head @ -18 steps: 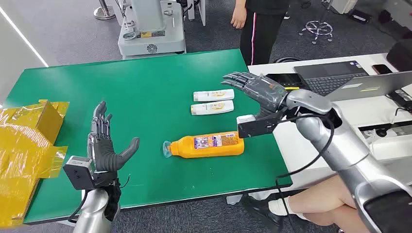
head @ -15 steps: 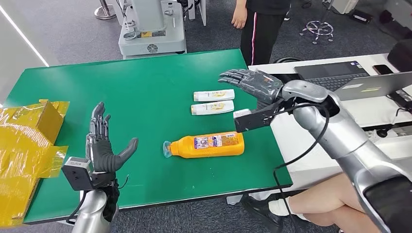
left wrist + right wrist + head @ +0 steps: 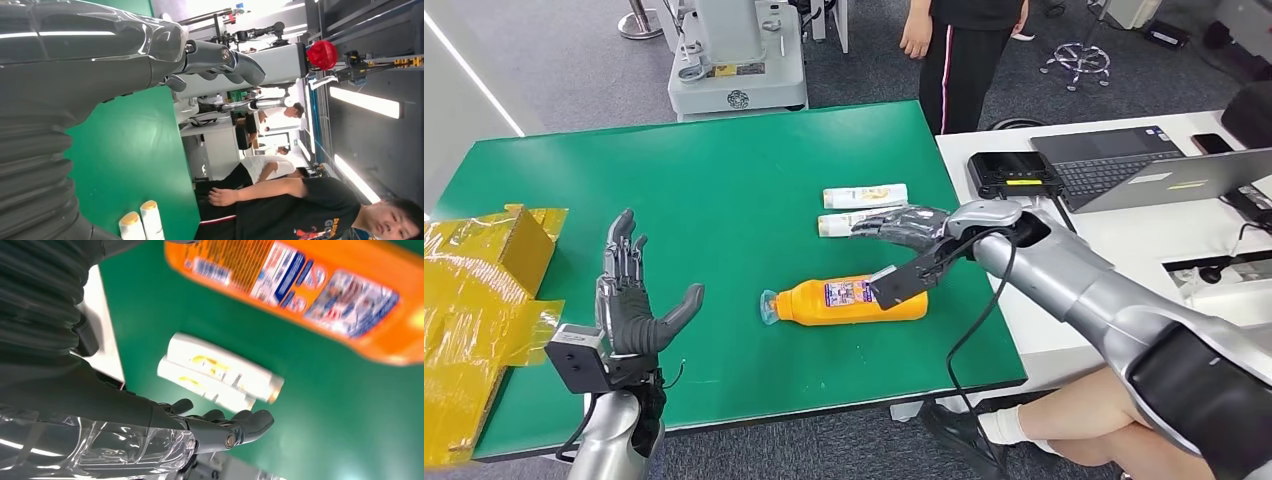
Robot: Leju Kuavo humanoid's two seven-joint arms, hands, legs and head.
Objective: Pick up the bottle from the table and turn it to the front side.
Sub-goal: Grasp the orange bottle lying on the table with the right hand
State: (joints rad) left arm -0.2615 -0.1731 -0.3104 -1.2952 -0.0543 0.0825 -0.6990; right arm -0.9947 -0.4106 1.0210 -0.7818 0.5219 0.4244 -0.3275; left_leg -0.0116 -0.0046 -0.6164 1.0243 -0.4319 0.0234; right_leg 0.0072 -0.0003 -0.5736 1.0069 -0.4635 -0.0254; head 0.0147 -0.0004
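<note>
So the right hand [image 3: 902, 225] is hanging over the green table [image 3: 724, 180] with its fingers stretched out flat and apart, nothing in it. It sits just above the far side of the orange bottle [image 3: 849, 301], not touching it as far as I can tell. In the right wrist view the same hand [image 3: 220, 427] is spread with the orange bottle [image 3: 300, 287] a bit blurry above the green.

The bottle is lying on its side near the front edge of the table, cap end pointing to 9 o'clock, label facing up. At about 12 o'clock from it, two small white tubes [image 3: 864, 209] lie side by side, and the right hand's fingertips reach over the nearer one.

The left hand [image 3: 629, 300] is well off at 9 o'clock from the bottle, held upright with the palm open, fingers up and thumb out to the side, holding nothing.

Further at 9 o'clock, a yellow box [image 3: 484, 290] hangs off the table's left edge. At 3 o'clock there's a white desk [image 3: 1184, 225] with a laptop [image 3: 1114, 155], and a person in black trousers [image 3: 969, 60] stands at 12 o'clock past the table.
</note>
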